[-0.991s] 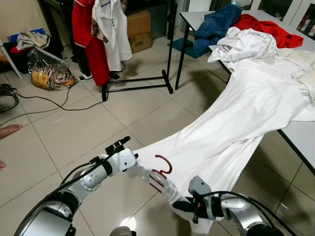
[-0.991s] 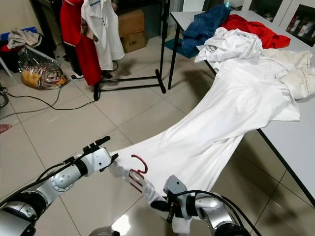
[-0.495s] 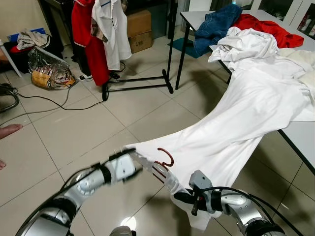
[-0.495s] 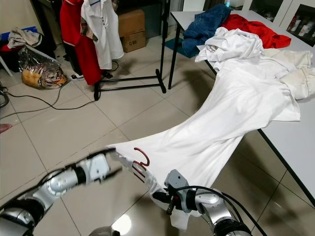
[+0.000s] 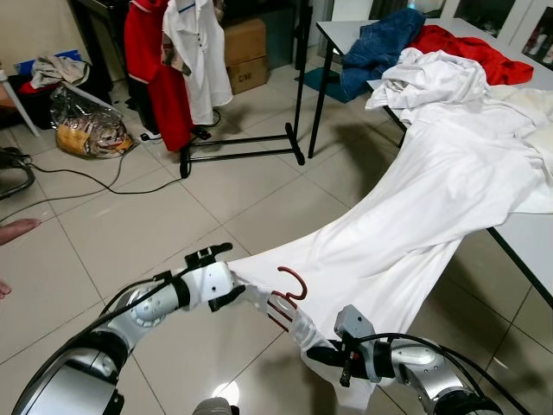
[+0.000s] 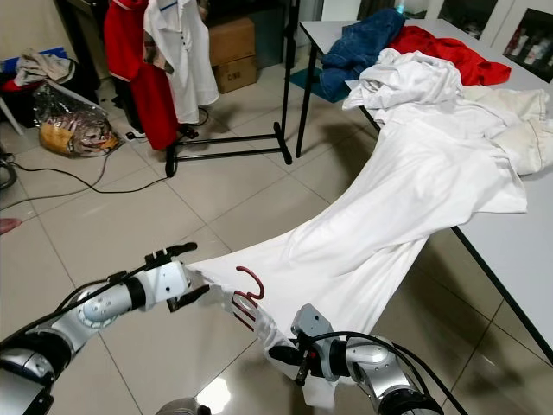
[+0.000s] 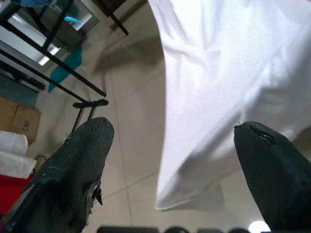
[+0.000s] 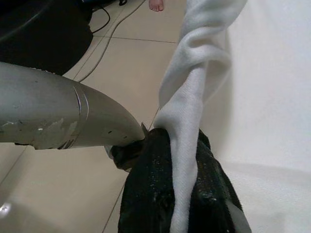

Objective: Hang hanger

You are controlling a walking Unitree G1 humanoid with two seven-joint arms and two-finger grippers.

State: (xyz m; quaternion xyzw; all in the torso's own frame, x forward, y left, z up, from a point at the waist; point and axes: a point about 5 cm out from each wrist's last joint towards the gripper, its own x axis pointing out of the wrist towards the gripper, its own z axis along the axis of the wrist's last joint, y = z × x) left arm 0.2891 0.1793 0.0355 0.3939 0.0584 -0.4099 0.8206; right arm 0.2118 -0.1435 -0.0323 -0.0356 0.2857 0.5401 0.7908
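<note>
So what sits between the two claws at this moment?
In the left eye view, the red hanger, threaded into the white garment, sits between the left claw and right claw.

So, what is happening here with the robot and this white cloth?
The robot is working on a long white garment that stretches from the table to its tools, above the tiled floor. Its right tool is shut on the garment's lower end, with a red hanger beside it. The left tool, fingers open, is at the fabric next to the hanger. The clothes rack with hung shirts stands further back, so the hanger is not hung yet.
</note>
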